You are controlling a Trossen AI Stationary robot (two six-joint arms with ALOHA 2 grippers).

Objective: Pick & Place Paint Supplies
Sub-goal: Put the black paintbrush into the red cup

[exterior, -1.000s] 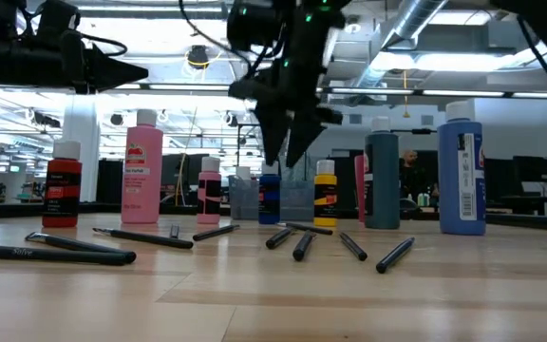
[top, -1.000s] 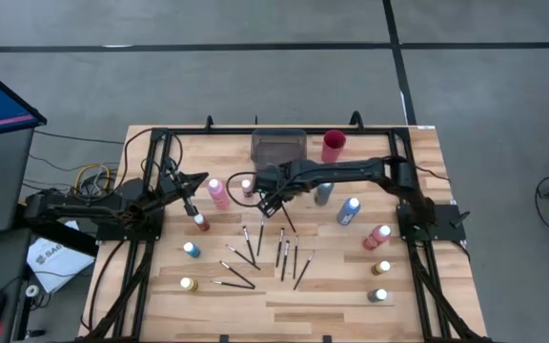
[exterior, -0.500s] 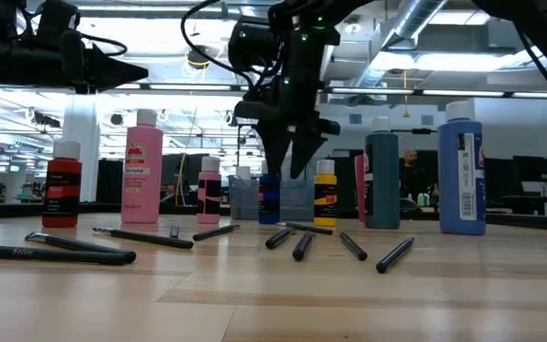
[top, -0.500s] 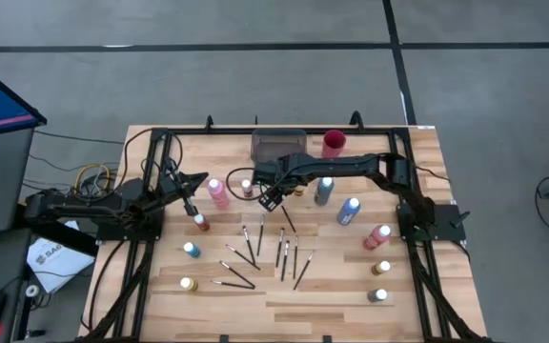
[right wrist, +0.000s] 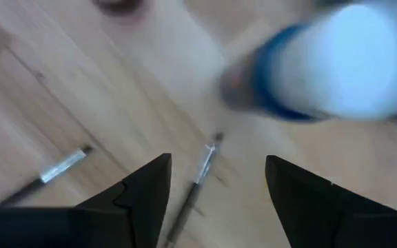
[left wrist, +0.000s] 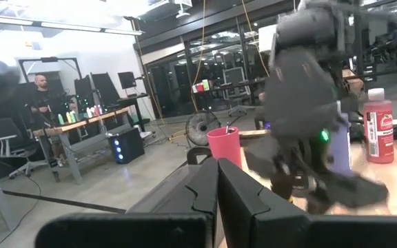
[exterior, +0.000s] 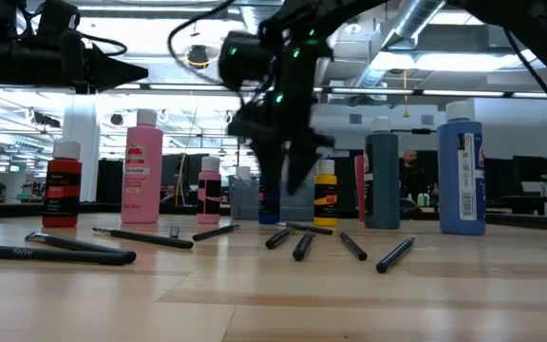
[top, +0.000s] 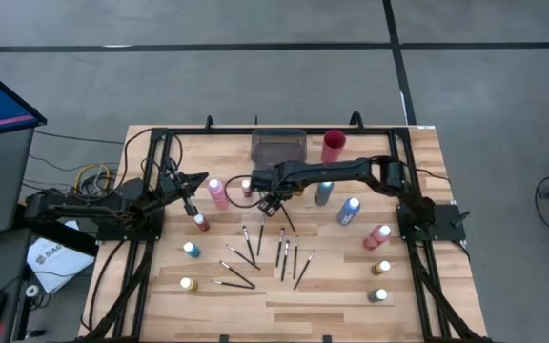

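Note:
Several thin dark-handled brushes (top: 273,252) lie flat in the table's middle, with paint bottles standing around them: pink (top: 217,192), teal (top: 324,192), blue (top: 348,211), red (top: 377,236). My right gripper (top: 270,200) points down, open, low over the far end of the brush group. In the right wrist view its fingers stand either side of one brush (right wrist: 197,180) without touching it, and a blue bottle with a pale cap (right wrist: 336,69) is just beyond. My left gripper (top: 193,205) is shut on nothing, held level above the table's left part.
A grey tray (top: 277,146) and a red cup (top: 334,145) stand at the far edge. More small bottles stand at the left (top: 191,250) and right (top: 381,269). Bare wood lies along the near edge. A person (left wrist: 43,103) is in the room beyond.
My right gripper has come down toward the brushes, staying over nearly the same spot on the table, and its fingers stand wider apart than a second ago. No brush or bottle has moved.

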